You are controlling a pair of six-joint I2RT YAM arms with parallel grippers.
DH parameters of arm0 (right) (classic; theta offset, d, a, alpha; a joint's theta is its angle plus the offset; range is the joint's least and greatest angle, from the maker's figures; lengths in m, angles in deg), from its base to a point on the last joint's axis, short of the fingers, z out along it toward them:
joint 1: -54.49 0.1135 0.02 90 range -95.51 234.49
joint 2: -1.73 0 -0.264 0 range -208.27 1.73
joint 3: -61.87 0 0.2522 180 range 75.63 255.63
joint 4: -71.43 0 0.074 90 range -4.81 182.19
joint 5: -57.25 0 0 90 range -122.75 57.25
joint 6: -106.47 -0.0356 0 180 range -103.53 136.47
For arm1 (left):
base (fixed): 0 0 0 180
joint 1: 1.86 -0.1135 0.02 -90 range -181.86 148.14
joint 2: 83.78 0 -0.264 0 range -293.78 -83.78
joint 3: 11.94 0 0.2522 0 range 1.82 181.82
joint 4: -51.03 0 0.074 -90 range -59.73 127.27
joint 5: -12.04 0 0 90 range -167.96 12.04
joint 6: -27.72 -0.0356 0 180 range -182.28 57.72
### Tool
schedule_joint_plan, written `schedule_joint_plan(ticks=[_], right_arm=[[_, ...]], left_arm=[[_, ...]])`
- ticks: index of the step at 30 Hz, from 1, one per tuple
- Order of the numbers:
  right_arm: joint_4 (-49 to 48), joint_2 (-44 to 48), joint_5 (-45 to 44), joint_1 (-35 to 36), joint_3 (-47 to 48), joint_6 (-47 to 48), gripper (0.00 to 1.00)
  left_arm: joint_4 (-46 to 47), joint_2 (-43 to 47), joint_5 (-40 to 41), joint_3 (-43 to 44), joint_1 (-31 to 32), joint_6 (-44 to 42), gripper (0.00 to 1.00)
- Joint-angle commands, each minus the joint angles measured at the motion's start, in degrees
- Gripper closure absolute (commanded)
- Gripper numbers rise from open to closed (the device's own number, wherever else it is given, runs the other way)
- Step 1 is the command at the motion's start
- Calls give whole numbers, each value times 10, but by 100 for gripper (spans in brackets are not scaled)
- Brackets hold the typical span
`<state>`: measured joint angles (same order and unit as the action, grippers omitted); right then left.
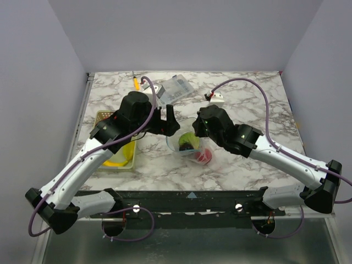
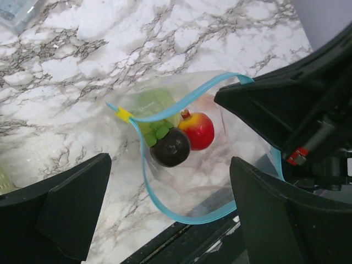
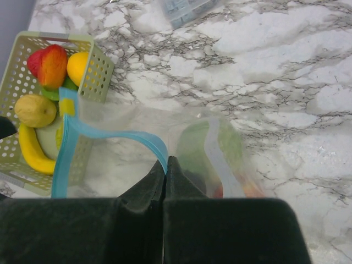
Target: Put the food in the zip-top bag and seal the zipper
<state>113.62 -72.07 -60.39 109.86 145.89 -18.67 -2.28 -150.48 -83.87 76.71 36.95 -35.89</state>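
Observation:
The zip-top bag point(image 1: 190, 147) lies open at the table's middle, with a green piece point(image 2: 155, 103), a dark purple fruit point(image 2: 170, 147) and a red fruit point(image 2: 197, 130) inside. Its light blue zipper point(image 2: 165, 113) forms an open loop with a yellow slider point(image 2: 124, 114). My right gripper point(image 3: 166, 160) is shut on the zipper strip point(image 3: 118, 137) and holds that edge up. My left gripper point(image 2: 176, 220) is open and empty, hovering over the bag's mouth, not touching it. More food sits in the basket: a red-orange fruit point(image 3: 48, 63), an orange point(image 3: 78, 66), a lemon point(image 3: 34, 110) and a banana point(image 3: 32, 151).
A pale green perforated basket point(image 3: 100, 69) stands left of the bag, partly under my left arm in the top view point(image 1: 102, 115). A rigid clear compartment box point(image 1: 176, 88) and an orange-handled tool point(image 1: 135, 83) lie at the back.

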Motion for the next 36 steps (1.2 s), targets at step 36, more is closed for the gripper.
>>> schedule_joint_plan(ticks=[36], right_arm=[[-19,27,6,-3,-11,-2,99]], left_arm=[[65,35,14,-339,-372,127,16]])
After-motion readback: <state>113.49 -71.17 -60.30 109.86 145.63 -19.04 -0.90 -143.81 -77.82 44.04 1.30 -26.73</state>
